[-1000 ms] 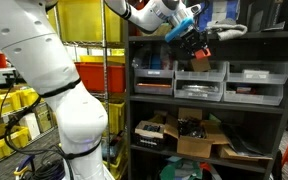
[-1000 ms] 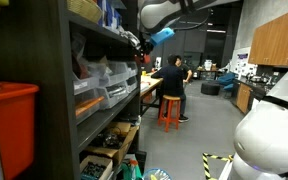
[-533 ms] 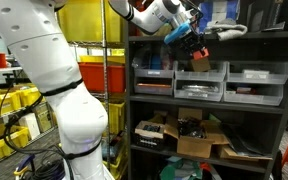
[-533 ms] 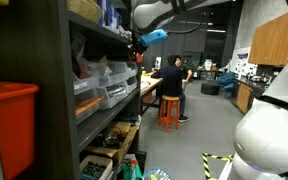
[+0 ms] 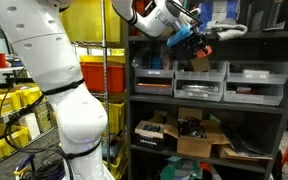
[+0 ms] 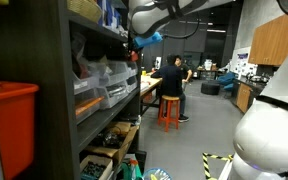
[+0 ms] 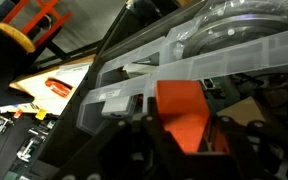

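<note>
My gripper [image 7: 184, 138] is shut on an orange block [image 7: 179, 105], which fills the gap between the two black fingers in the wrist view. In both exterior views the gripper [image 5: 196, 42] [image 6: 136, 46] hangs high in front of the dark shelf unit [image 5: 134, 100], at the level of the upper shelf, just above the row of clear plastic drawer bins [image 5: 199, 80]. The wrist view shows those clear bins [image 7: 214, 55] close behind the block. The block itself is visible in the exterior views.
Yellow [image 5: 89, 20] and red crates [image 5: 99, 72] stack beside the shelf. A cardboard box [image 5: 199, 143] and clutter fill the lower shelf. A person [image 6: 171, 78] sits on an orange stool [image 6: 169, 108] at a workbench. A red bin [image 6: 9, 120] is near the camera.
The gripper, still shut on the orange block, has risen a little and shifted slightly in toward the shelf.
</note>
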Controlling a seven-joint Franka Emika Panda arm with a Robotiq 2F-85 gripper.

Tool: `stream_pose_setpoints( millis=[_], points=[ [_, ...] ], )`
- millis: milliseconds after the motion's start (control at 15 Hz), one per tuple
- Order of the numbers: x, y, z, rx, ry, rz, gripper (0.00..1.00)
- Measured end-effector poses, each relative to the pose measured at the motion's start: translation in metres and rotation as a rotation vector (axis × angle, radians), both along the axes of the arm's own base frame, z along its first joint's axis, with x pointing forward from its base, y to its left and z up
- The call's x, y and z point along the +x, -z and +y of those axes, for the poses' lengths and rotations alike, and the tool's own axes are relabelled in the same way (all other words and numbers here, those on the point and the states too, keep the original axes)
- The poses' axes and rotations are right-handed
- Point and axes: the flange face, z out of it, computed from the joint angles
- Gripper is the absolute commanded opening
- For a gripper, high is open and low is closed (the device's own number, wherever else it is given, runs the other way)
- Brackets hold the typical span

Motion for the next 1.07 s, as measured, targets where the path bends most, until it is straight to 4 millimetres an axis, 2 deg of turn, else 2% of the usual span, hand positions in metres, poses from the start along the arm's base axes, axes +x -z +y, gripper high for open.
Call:
stream_pose_setpoints(
  millis=[400,667,1067],
  points=[
    [-0.013,0.019,-0.01,-0.01,0.004,-0.017,0.16],
    [-0.028,0.025,-0.014,-0.019,-0.018,-0.097,0.16],
    [-0.05,0.047,-0.02,-0.06,-0.047,-0.225,0.16]
  ],
)
